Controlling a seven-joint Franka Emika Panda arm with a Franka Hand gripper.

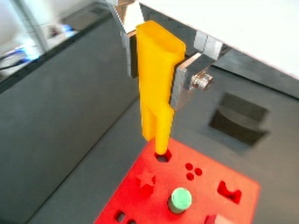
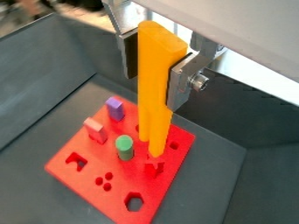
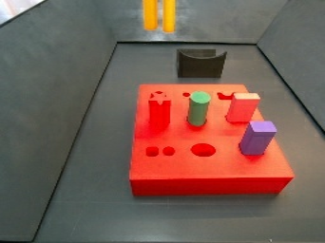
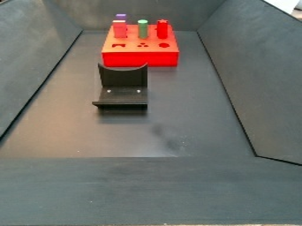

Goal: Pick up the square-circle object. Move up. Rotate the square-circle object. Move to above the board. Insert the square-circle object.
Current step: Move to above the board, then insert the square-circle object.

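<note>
Orange-yellow square-circle object (image 2: 155, 83), pinched upright in gripper (image 2: 156, 66) at upper centre: lower plumb toward board (image 2: 82, 157) holes.

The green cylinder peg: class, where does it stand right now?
In a side view, the green cylinder peg stands upright on the board, between the red peg and the red block peg.

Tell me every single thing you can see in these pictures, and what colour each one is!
board: one, red, on the dark floor, shaped holes on top.
green peg: one, upright on the board.
purple peg: one, near a board corner.
red pegs: two, on the board.
fixture: one, dark, on the floor beside the board.
square-circle object: one, orange-yellow, upright between the fingers, high over the board.
gripper: one, silver, shut on that piece.
</note>
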